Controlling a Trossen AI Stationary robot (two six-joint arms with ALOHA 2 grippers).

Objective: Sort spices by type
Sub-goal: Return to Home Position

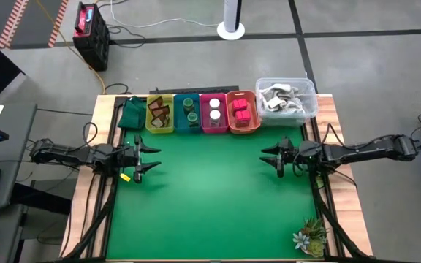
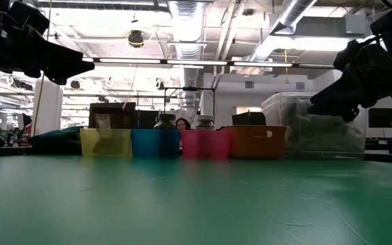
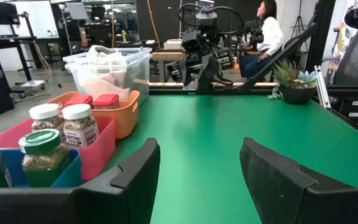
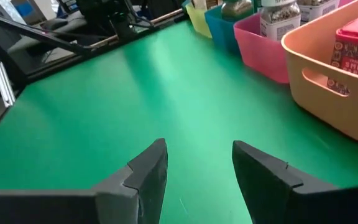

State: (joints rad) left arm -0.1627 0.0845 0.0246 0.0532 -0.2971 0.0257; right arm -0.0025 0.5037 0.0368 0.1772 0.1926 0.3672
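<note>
Currently, the left gripper [image 1: 156, 158] hovers above the left side of the green mat [image 1: 210, 197] with its fingers spread wide, gripping and touching nothing, and the right gripper [image 1: 264, 158] hovers above the right side in the same condition. Along the far edge, four bins and a clear tub stand side by side. The yellow bin [image 1: 149, 124] holds overlapping brown packets [image 1: 159, 113] whose count cannot be told, the blue bin [image 1: 177, 117] two green-capped jars [image 1: 190, 109], the pink bin [image 1: 204, 117] two white-capped jars [image 1: 215, 114], and the orange bin [image 1: 255, 109] two red blocks [image 1: 241, 111].
</note>
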